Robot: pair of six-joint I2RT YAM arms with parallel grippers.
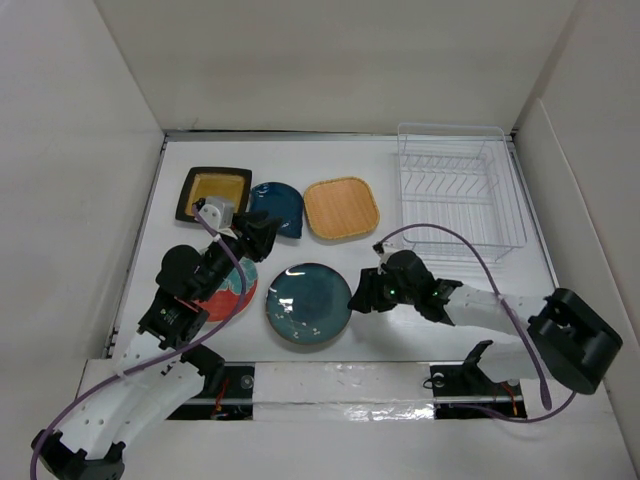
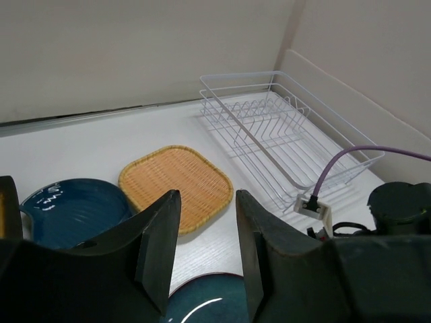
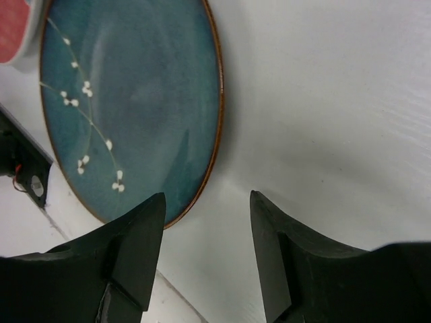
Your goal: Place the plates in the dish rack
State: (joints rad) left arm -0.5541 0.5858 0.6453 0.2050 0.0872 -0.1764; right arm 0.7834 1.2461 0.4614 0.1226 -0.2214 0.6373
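Teal plate (image 3: 135,101) beside open, empty right pincer (image 3: 207,202).

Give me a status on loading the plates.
Done: nothing; the rack is empty. In hand: nothing; left claw and right claw are open, the right beside the rim of the teal plate. Left: it, red plate, orange plate, blue plate and black-rimmed plate all lie on the table.

The dish rack (image 1: 460,190) stands right of three plates (image 1: 343,208), with two plates (image 1: 308,303) before them.
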